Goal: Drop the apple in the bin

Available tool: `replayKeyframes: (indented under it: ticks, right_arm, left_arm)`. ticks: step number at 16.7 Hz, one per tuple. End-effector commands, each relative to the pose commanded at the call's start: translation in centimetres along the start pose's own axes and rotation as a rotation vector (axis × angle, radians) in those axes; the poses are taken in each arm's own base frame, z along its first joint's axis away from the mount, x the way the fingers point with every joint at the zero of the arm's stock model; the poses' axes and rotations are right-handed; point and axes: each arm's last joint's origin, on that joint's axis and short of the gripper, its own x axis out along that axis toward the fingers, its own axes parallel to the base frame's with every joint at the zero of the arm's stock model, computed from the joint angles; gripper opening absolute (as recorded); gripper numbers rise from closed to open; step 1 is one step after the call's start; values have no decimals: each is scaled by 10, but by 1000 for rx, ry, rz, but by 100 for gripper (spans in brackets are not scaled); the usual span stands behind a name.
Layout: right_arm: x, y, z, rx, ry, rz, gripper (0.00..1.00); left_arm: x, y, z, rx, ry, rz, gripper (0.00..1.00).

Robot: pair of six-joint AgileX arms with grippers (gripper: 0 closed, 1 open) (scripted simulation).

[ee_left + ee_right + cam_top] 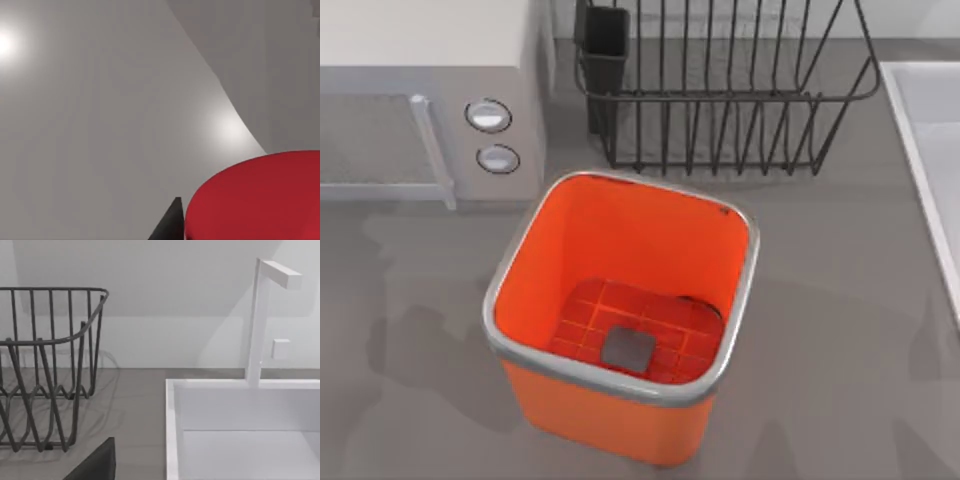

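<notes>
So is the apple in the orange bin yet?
Not yet. From above, the bin holds just its gridded floor and a grey square patch. In the left wrist view a red rounded shape, likely the apple, sits right beside a dark finger tip, so it may be picked up already. Still left: bringing it over the bin and dropping it.
</notes>
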Motion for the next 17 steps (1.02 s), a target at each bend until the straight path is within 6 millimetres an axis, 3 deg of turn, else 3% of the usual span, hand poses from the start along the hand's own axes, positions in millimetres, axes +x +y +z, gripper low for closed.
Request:
replayKeyframes:
  ticks: [8, 17]
  right_arm:
    - [0, 0, 0, 0, 0, 0, 100]
    - [0, 0, 0, 0, 0, 0, 100]
  left_arm:
    - [2, -5, 6, -57, 20, 19, 0]
    - [12, -43, 54, -543, 87, 149, 0]
